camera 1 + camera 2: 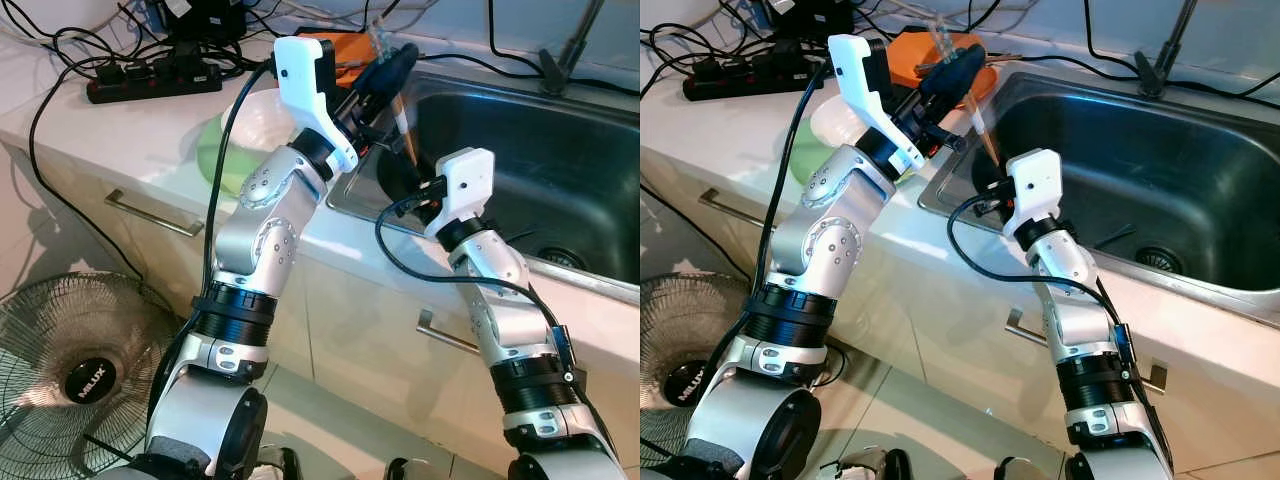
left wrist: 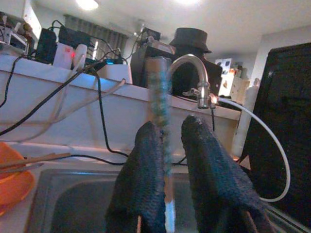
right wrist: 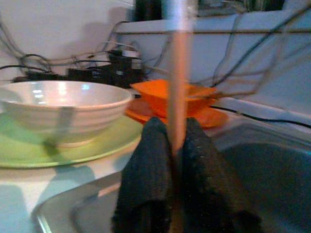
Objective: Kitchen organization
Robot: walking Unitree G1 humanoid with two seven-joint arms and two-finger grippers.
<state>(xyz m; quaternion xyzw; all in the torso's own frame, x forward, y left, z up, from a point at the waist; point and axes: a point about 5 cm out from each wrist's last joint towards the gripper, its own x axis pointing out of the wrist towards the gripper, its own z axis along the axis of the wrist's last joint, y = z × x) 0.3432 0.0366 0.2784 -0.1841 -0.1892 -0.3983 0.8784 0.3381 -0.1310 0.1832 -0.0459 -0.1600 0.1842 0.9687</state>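
A long thin stick (image 1: 402,118), pale and bristly at its upper end and orange-tan lower down, stands nearly upright over the left rim of the steel sink (image 1: 530,170). My left gripper (image 1: 392,62) is open around its upper part; in the left wrist view the fingers (image 2: 146,165) stand apart with the speckled shaft (image 2: 158,107) between them. My right gripper (image 1: 987,192) is shut on the lower part, just inside the sink's edge; the right wrist view has the orange-tan shaft (image 3: 178,87) rising from between the shut fingers (image 3: 148,160).
A white bowl (image 3: 63,104) sits on a green plate (image 3: 92,145) on the counter left of the sink. Behind it lies an orange dish (image 1: 940,50) with chopsticks. A power strip (image 1: 150,80) and cables crowd the back. A faucet (image 2: 192,65) stands behind the sink. A fan (image 1: 75,375) is on the floor.
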